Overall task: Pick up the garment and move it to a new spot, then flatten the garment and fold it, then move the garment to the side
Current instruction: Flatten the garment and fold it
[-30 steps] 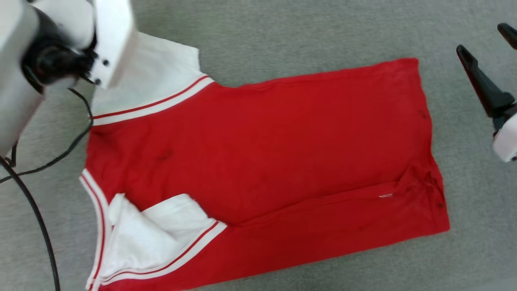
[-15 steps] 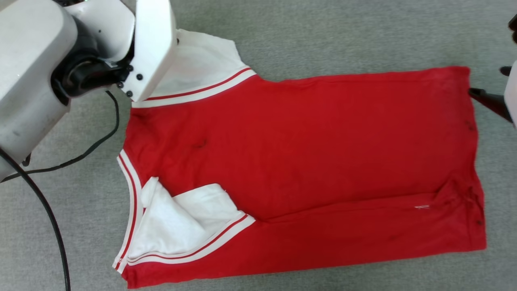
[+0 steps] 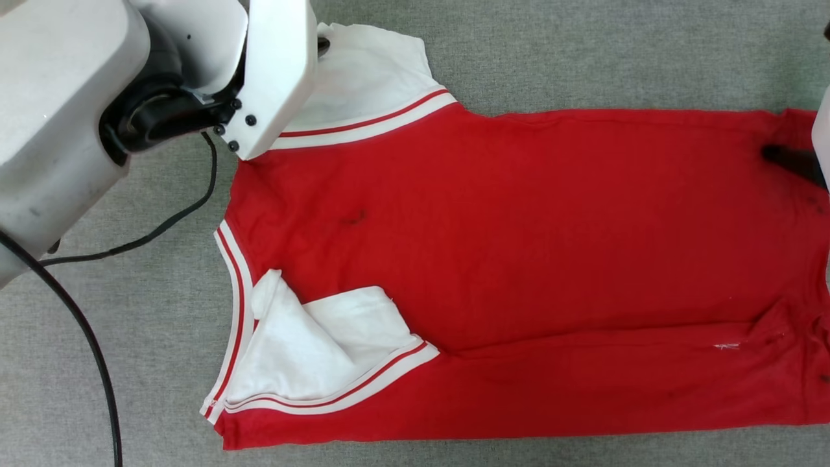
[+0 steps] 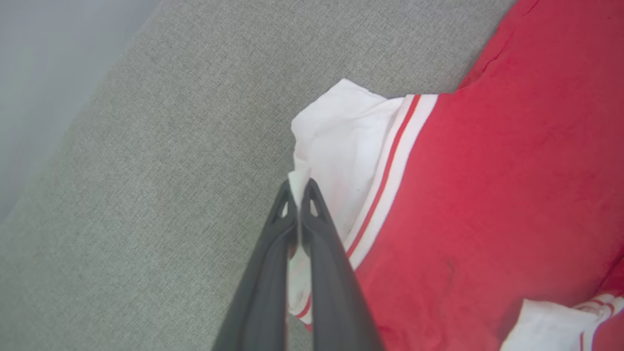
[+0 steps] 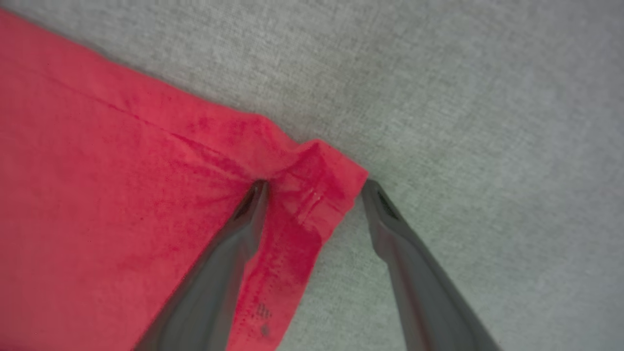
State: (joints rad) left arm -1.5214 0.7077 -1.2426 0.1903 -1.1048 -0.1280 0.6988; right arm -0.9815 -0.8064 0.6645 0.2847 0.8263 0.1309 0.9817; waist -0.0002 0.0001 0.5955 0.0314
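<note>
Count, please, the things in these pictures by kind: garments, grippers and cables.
garment: 1
grippers: 2, the left gripper and the right gripper
cables: 2, the thin cable and the thick cable
Total: 5

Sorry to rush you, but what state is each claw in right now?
Left claw: closed on the garment's white sleeve edge.
Right claw: open, fingers either side of the garment's red hem corner, not gripping it.
</note>
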